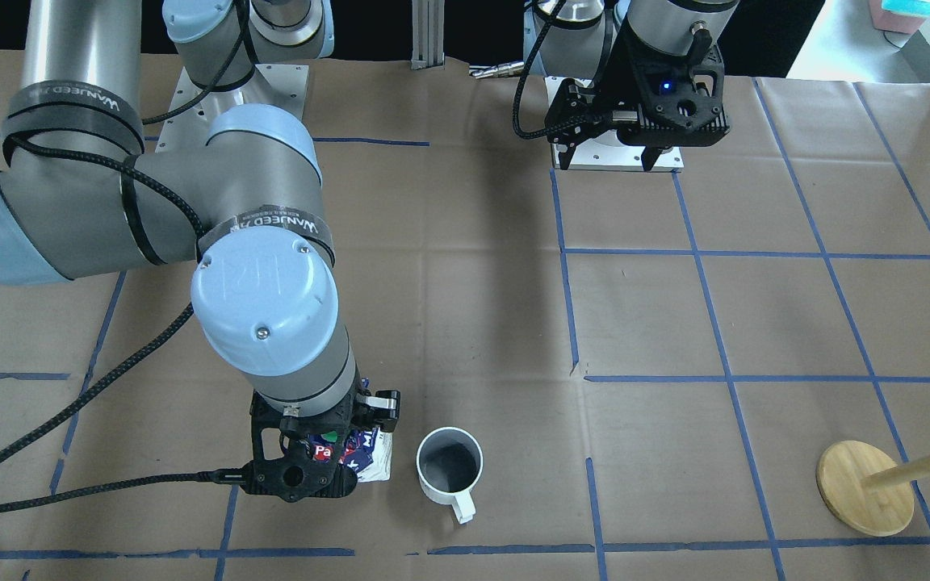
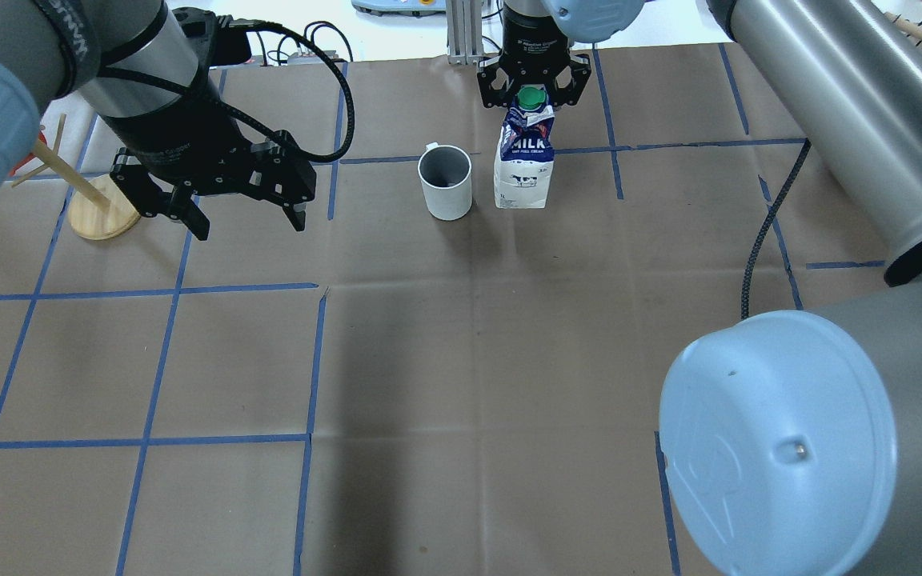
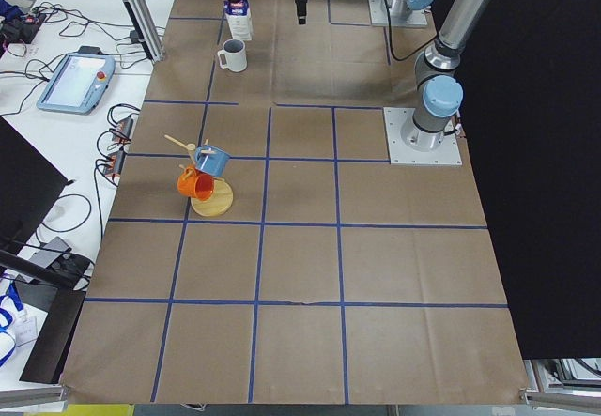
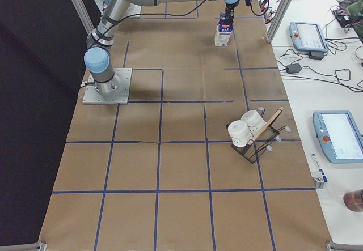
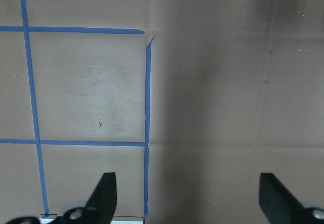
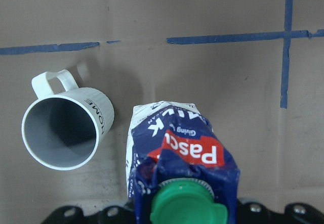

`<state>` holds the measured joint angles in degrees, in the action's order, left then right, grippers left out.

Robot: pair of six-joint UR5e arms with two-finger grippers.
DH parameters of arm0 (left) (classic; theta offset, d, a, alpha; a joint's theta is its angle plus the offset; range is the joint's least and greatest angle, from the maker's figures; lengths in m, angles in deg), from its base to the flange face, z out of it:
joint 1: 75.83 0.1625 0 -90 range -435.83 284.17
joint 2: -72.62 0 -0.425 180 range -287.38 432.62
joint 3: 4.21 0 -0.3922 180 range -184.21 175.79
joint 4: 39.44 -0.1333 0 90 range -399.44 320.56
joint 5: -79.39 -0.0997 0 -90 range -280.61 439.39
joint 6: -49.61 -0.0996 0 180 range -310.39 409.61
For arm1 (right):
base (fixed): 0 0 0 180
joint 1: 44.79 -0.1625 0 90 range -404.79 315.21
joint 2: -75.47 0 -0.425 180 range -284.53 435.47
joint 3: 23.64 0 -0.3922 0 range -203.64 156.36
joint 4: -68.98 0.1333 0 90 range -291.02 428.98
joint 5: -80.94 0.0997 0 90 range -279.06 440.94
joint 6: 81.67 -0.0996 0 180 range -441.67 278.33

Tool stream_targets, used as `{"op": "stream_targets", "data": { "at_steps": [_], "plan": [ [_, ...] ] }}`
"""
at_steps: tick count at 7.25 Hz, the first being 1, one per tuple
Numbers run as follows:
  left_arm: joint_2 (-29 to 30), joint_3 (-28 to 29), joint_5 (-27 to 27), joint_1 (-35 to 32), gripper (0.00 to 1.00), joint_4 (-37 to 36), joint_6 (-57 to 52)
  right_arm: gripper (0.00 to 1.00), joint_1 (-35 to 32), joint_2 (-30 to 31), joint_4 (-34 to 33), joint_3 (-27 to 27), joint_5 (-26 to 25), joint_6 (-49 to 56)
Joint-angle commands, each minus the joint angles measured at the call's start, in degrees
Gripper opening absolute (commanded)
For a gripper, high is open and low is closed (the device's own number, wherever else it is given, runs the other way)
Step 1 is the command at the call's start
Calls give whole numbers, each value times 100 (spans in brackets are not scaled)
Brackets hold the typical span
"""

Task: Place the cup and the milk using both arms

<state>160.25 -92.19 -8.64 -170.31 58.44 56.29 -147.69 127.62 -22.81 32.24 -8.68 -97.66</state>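
The white cup (image 2: pixel 445 186) stands upright on the far middle of the table, its handle turned away from the robot. The milk carton (image 2: pixel 523 164) stands upright just to its right, a small gap between them. My right gripper (image 2: pixel 533 100) is partly closed, its fingers on either side of the carton's green-capped top. The right wrist view looks down on the carton (image 6: pixel 177 143) with the cup (image 6: pixel 61 133) beside it. My left gripper (image 2: pixel 249 228) is open and empty, above the table to the left of the cup; the left wrist view shows only paper between its fingertips (image 5: pixel 106 188).
A wooden mug tree (image 2: pixel 101 212) with a blue and an orange mug (image 3: pixel 202 174) stands at the table's left side. A rack with white cups (image 4: pixel 249 132) sits on the right side. Blue tape lines (image 2: pixel 157 360) grid the brown paper. Side tables hold pendants and cables.
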Motion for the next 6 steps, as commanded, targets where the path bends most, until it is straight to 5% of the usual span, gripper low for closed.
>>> {"op": "stream_targets", "data": {
  "at_steps": [1, 3, 4, 5, 6],
  "plan": [
    [-70, -9, -3, 0, 100, 64, 0, 43, -142, -458, -23, -340, -56, -140],
    [-158, -218, -12, 0, 99, -14, 0, 46, -195, -574, -32, -358, 31, -167],
    [-237, -324, -3, 9, 100, -23, 0, 81, -195, -574, -41, -376, 32, -158],
    [-264, -369, 5, 61, 100, -32, 9, 100, -178, -574, -49, -437, 32, -149],
    [-290, -387, 14, 122, 100, -23, 0, 100, -160, -557, -23, -490, 23, -123]
  ]
}}
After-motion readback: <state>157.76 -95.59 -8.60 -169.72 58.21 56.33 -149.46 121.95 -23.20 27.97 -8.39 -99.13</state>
